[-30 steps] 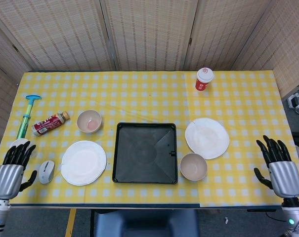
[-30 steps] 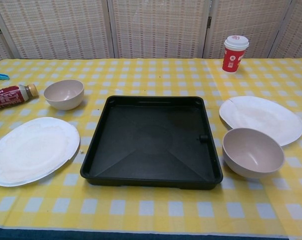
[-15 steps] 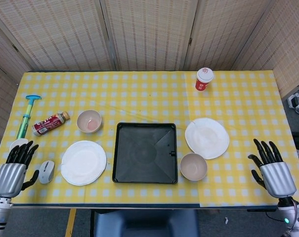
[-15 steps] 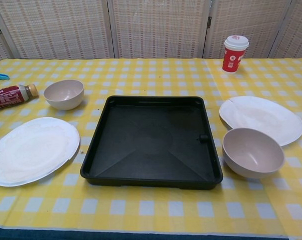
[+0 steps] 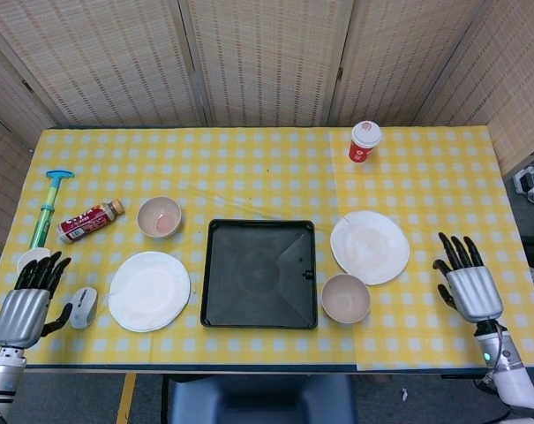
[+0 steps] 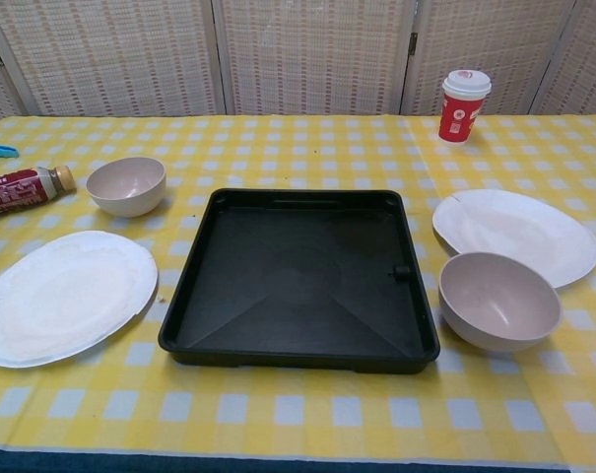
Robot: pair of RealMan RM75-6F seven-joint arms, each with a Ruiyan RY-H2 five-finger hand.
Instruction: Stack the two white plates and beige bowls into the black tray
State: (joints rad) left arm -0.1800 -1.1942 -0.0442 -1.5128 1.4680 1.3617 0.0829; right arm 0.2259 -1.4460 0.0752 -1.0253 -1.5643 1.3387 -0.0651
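Note:
The black tray (image 5: 259, 311) (image 6: 299, 353) lies empty at the table's middle front. One white plate (image 5: 149, 291) (image 6: 59, 296) lies to its left, another white plate (image 5: 370, 246) (image 6: 519, 235) to its right. A beige bowl (image 5: 160, 216) (image 6: 126, 185) stands behind the left plate; a second beige bowl (image 5: 345, 298) (image 6: 498, 301) stands in front of the right plate, beside the tray. My left hand (image 5: 26, 302) hovers at the table's front left corner, fingers apart, holding nothing. My right hand (image 5: 467, 281) is at the front right, fingers apart, empty. Neither hand shows in the chest view.
A red paper cup (image 5: 364, 141) (image 6: 462, 104) stands at the back right. A red bottle (image 5: 89, 221) (image 6: 22, 187) and a green-blue syringe-like tool (image 5: 48, 208) lie at the left. A grey mouse (image 5: 83, 307) and a small white cup (image 5: 33, 259) sit by my left hand.
My right hand has moved inward to the left and farther onto the table. My left hand has shifted slightly. Plates, bowls and tray have not moved.

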